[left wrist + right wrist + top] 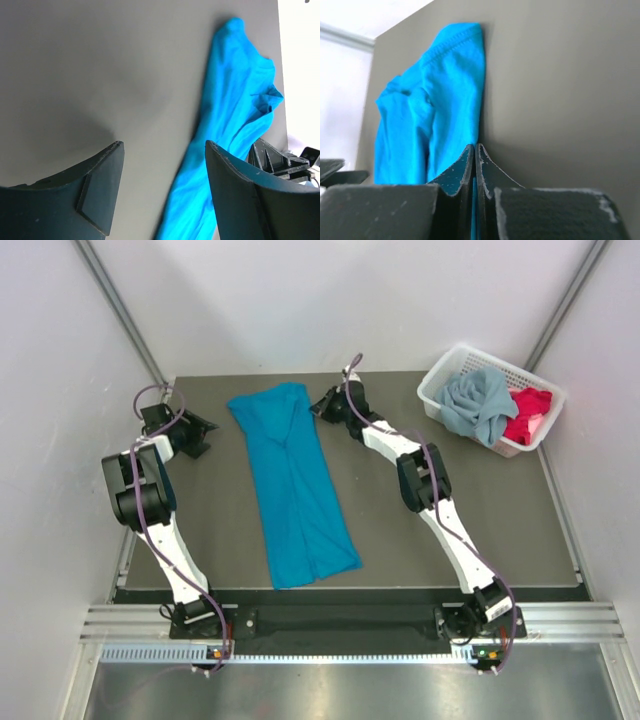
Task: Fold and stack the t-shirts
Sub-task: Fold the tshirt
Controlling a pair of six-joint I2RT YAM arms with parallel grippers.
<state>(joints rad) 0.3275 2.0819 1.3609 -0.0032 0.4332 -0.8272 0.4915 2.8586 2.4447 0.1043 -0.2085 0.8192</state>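
A bright teal-blue t-shirt (295,490) lies as a long narrow folded strip down the middle of the dark table. My right gripper (325,406) is at the strip's far right edge. In the right wrist view its fingers (475,146) are shut, with a sliver of the teal cloth (440,90) pinched between them. My left gripper (200,436) hovers left of the shirt's far end. It stands open over bare table (164,143), the teal shirt (235,100) lying beside its right finger. A grey-blue t-shirt (478,405) and a red-pink t-shirt (530,415) lie crumpled in the basket.
A white lattice basket (440,380) stands at the far right corner of the table. Pale walls close in the table on the left, back and right. The metal rail with both arm bases runs along the near edge.
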